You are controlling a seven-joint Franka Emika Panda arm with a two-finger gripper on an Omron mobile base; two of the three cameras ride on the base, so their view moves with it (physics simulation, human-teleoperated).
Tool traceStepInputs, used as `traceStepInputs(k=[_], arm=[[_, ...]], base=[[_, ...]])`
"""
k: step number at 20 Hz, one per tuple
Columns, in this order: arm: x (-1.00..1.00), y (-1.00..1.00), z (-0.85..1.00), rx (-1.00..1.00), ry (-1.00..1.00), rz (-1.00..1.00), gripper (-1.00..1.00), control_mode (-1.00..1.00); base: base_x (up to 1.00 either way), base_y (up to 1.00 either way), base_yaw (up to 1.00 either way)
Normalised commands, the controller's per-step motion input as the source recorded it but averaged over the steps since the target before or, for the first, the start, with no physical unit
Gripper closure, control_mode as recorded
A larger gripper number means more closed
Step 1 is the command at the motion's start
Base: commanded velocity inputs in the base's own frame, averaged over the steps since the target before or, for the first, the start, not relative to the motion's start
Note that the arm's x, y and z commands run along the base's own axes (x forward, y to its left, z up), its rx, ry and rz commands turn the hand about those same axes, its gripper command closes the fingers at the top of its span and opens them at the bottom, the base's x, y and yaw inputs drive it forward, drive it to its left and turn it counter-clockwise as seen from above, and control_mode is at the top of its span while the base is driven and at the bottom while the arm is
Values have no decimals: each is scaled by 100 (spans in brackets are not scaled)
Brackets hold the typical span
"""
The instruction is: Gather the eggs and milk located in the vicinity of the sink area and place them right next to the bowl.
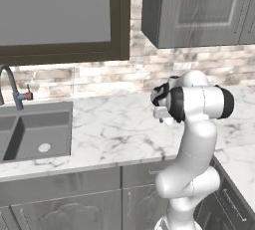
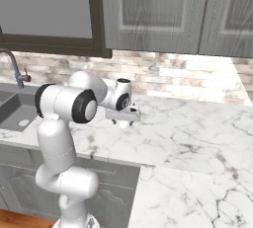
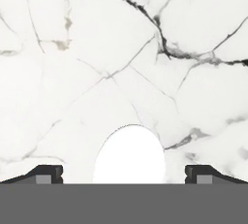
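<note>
Right now the gripper [image 3: 124, 174] hangs with its fingers wide apart over a white round object on the marble counter [image 1: 114, 129], and the sink [image 1: 35, 134] is far off to the left.

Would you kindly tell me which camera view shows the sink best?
The left base view: the sink shows both dark basins, a drain, and the curved faucet with its red handle. The right base view catches just a basin corner at its left edge, with the faucet.

Kitchen, marble counter [image 1: 114, 129], sink [image 1: 35, 134] with faucet [image 1: 12, 87], grey cabinets [image 2: 163, 12], brick backsplash [image 1: 109, 77]
</note>
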Motion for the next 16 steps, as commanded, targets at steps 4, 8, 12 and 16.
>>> traceStepInputs(k=[4,8,12,16], arm=[[0,0,-23,0,3,0,-100,-100],[0,0,-10,0,2,0,-100,-100],[0,0,0,0,1,0,100,-100],[0,0,0,0,0,0,100,-100]], base=[[0,0,0],[0,0,0],[0,0,0],[0,0,0]])
